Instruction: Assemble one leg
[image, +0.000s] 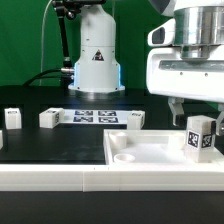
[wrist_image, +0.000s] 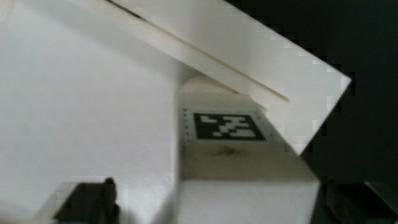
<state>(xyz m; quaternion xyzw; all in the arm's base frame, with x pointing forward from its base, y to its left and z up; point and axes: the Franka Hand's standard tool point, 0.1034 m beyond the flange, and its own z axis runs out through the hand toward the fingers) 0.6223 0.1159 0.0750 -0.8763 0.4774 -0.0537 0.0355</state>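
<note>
A leg (image: 200, 137), a small white post with marker tags, stands a little tilted at the near corner of the large white panel (image: 140, 152) on the exterior view's right. My gripper (image: 196, 112) hangs right over it, one finger on each side of its top. In the wrist view the leg (wrist_image: 231, 150) lies between the fingers with its tag showing. One dark finger (wrist_image: 93, 200) stands apart from the leg with a white gap between them. The other finger (wrist_image: 365, 198) is right beside it. The gripper is open around the leg.
Four more loose legs lie on the black table: one (image: 12, 118) at the exterior view's far left, two near it, one (image: 135, 120) behind the panel. The marker board (image: 95, 117) lies in front of the robot base (image: 95, 60).
</note>
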